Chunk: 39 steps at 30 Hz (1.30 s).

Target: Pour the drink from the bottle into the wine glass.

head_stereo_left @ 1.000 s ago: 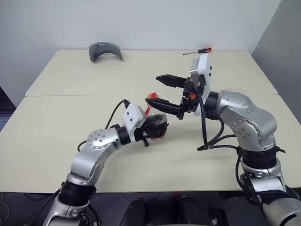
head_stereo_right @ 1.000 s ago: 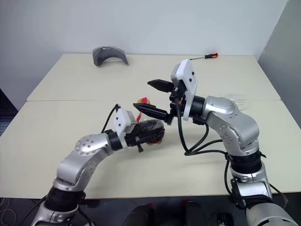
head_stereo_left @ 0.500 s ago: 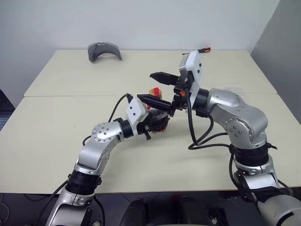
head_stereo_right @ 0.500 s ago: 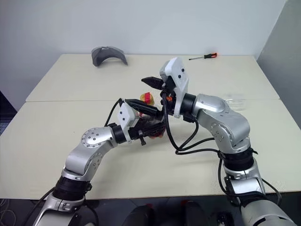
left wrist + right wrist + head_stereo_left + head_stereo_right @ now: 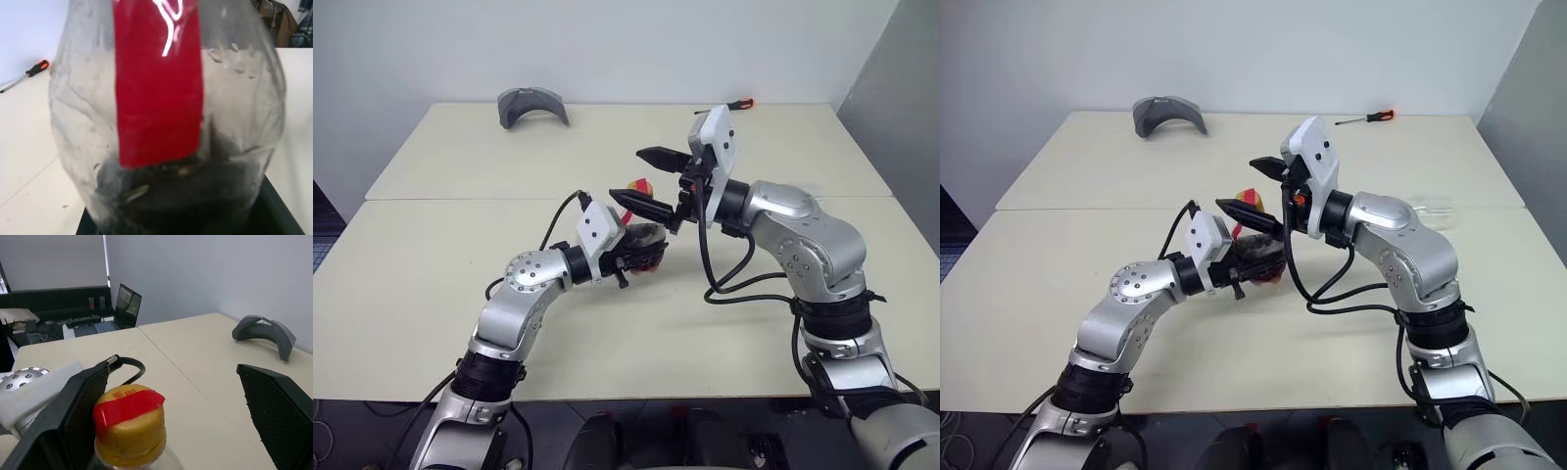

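Now my right pincer [image 5: 649, 179] has advanced toward the bottle [image 5: 641, 245] since a second ago, so that its two black fingers bracket the yellow-orange cap [image 5: 129, 431], one finger on each side and neither touching it. I read this as the approach to unscrewing: the cap is still on, so no drink can yet be poured. The right pincer stands wide and holds nothing. My left pincer [image 5: 1252, 262] is narrowed onto the bottle's round belly, holding it upright and raised over the worktop [image 5: 431, 264]; the left wrist view shows the red label strip [image 5: 157, 83] and the dark drink [image 5: 176, 205] pooled low inside. The wine glass [image 5: 1430, 209] appears as a faint clear shape behind my right arm, well apart from the bottle.
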Tool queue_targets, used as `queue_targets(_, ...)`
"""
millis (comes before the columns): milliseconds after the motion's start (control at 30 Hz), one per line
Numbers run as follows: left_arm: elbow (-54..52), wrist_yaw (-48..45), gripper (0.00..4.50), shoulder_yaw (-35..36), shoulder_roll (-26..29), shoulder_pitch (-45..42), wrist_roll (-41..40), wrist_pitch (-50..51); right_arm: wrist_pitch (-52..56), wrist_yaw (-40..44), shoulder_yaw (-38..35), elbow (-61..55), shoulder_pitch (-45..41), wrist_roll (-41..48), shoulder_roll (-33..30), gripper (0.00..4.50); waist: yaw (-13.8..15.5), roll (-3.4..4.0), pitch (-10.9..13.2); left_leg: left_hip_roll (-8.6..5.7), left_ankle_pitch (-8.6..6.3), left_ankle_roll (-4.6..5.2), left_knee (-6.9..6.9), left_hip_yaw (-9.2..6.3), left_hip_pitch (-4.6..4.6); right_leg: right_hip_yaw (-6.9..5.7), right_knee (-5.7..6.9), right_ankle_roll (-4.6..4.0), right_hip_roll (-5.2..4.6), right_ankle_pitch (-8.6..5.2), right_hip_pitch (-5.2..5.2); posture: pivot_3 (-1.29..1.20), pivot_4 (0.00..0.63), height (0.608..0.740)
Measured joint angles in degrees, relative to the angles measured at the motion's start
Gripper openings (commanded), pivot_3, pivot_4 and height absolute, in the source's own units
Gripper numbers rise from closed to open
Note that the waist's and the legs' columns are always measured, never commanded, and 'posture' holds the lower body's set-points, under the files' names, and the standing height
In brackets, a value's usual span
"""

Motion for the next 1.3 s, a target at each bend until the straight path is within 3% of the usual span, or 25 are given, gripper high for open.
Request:
queue_targets(500,0.5,-0.6,1.7,0.4,0.2,-0.7,0.1,-0.2,3.9,2.6,-5.2,-1.5,0.4,3.5,-9.5,4.44,0.1,-0.01,0.0,0.01,-0.01,0.01,0.0,0.0,-0.02,0.0,-0.01,0.0,0.0,0.0,0.0,0.0,0.15,0.74)
queue_targets(1033,2.9,-1.4,1.7,1.5,-0.1,-3.7,0.1,-1.7,9.2,0.1,-8.9,-3.9,2.5,9.4,-9.7,4.44,0.1,-0.01,0.0,0.01,-0.01,0.01,0.0,0.01,-0.03,0.0,-0.01,0.0,0.0,0.0,0.0,0.0,0.15,0.74)
queue_targets(1300,2.7,-0.2,1.7,4.3,-1.2,-3.7,-1.7,-1.0,10.8,-2.4,-15.1,-1.2,4.8,13.7,-8.1,4.44,0.1,-0.02,0.0,0.01,0.0,0.01,0.01,0.02,-0.04,0.01,0.01,0.0,0.0,0.0,0.0,0.0,0.15,0.74)
